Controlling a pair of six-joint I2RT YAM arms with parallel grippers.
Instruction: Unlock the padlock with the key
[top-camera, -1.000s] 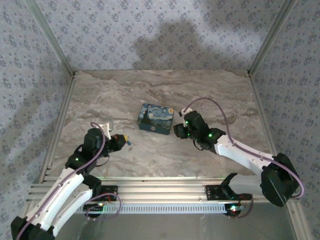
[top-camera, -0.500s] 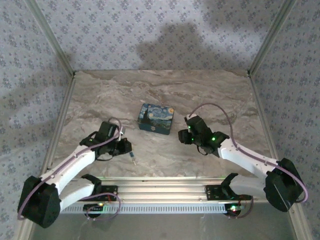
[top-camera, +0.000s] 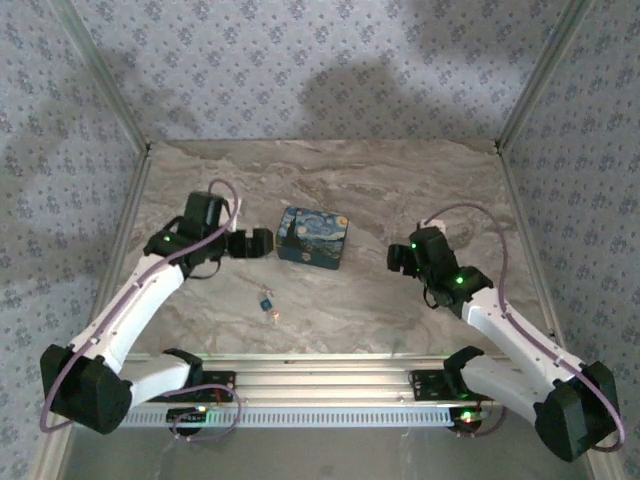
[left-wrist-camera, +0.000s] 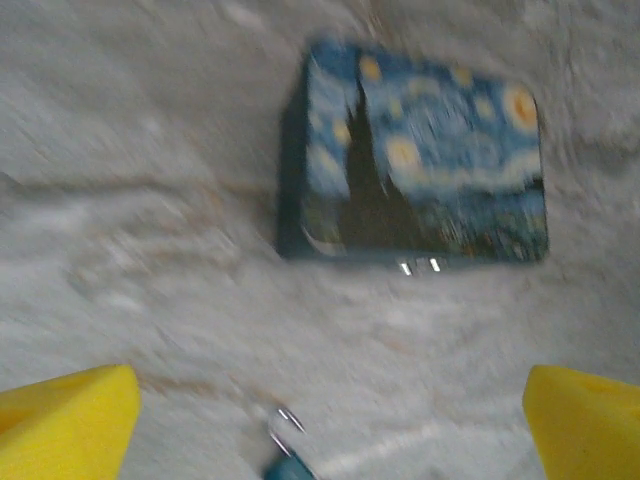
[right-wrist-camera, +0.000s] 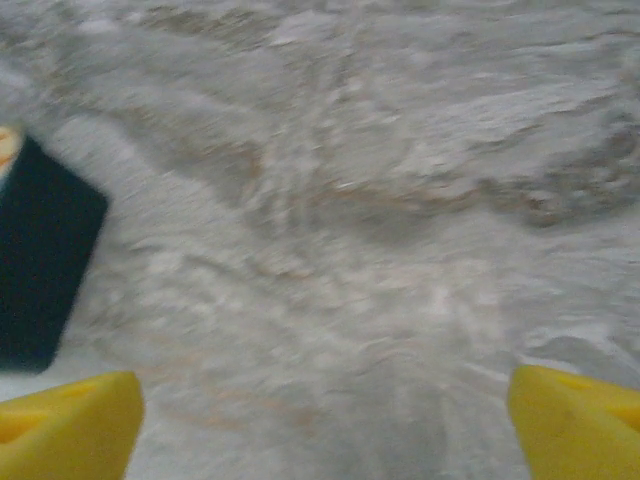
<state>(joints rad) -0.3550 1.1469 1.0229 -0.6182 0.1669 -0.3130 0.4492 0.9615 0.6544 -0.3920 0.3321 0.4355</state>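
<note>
The tiny dark-blue padlock (top-camera: 267, 302) lies loose on the marble table, in front of the starry-night tin. Its blue body and silvery shackle (left-wrist-camera: 286, 422) show blurred at the bottom edge of the left wrist view. A pale speck (top-camera: 276, 311) lies right next to it; it is too small to tell whether this is the key. My left gripper (top-camera: 264, 241) hovers open just left of the tin, its yellow fingertips (left-wrist-camera: 66, 422) wide apart with nothing between them. My right gripper (top-camera: 396, 259) stands open to the right of the tin, over bare table, its fingertips (right-wrist-camera: 580, 422) spread.
The rectangular blue tin (top-camera: 313, 238) sits mid-table between the two grippers, seen from above (left-wrist-camera: 420, 165) in the left wrist view, with a dark corner (right-wrist-camera: 40, 270) at the left of the right wrist view. Patterned walls and metal rails (top-camera: 128, 222) enclose the table.
The left gripper let go of the padlock, which now lies on the table, and swung away to the tin's left side. The right gripper drew back rightward from the tin.
</note>
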